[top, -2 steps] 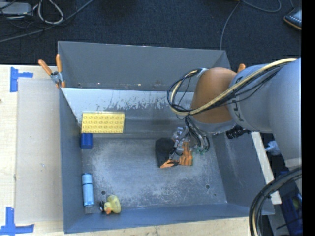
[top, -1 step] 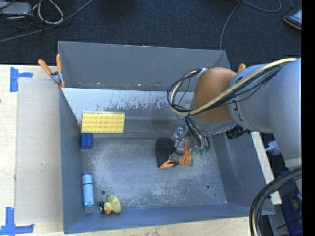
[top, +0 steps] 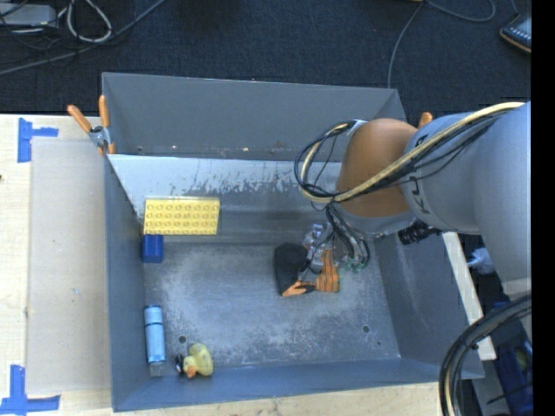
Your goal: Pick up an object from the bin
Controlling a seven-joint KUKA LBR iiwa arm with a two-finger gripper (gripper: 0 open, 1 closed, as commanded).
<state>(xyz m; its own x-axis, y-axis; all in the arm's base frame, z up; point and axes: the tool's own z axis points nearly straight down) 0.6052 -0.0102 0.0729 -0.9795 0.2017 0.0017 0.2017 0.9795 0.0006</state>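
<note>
low over the middle of the bin (top: pixel 251 319) hangs the pincer (top: pixel 317 263); how far open it is cannot be told. just to its left lies a dark blocky object (top: pixel 286 267), with a small orange piece (top: pixel 297 289) below-left.

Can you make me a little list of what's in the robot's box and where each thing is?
box: grey metal bin
gripper: low in the middle of the bin, right next to the black lump
black lump: middle of the bin; I cannot tell what it is
yellow building plate: with studs, against the back wall, on the left
blue block: small, just under the plate's left end
blue tube: lying along the left wall, near the front
yellow duck: front left, beside the tube
</note>
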